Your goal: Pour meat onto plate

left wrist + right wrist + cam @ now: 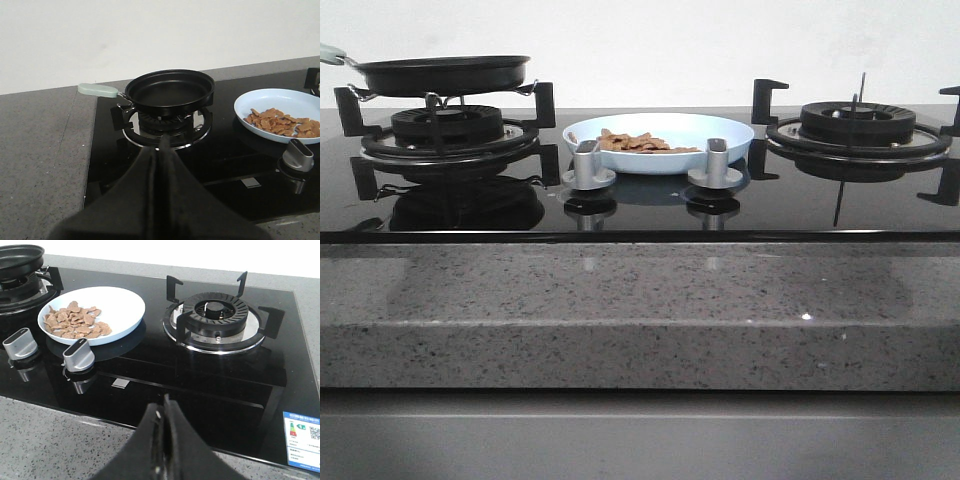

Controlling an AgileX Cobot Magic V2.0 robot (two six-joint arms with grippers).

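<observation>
The pale blue plate (720, 140) sits on the black hob between the two burners. A heap of tan-brown meat (638, 143) lies in it. The plate (280, 102) and meat (282, 122) show in the left wrist view, and the plate (115, 305) and meat (75, 322) in the right wrist view. My left gripper (163, 142) is shut and empty, hanging over the hob short of the left burner. My right gripper (165, 402) is shut and empty over the hob's front edge. Neither gripper shows in the front view.
An empty black frying pan (440, 73) with a pale green handle (97, 89) rests on the left burner (448, 128). The right burner (858, 125) is bare. Two silver knobs (587, 165) (715, 163) stand in front of the plate. A grey speckled counter (620, 300) runs along the front.
</observation>
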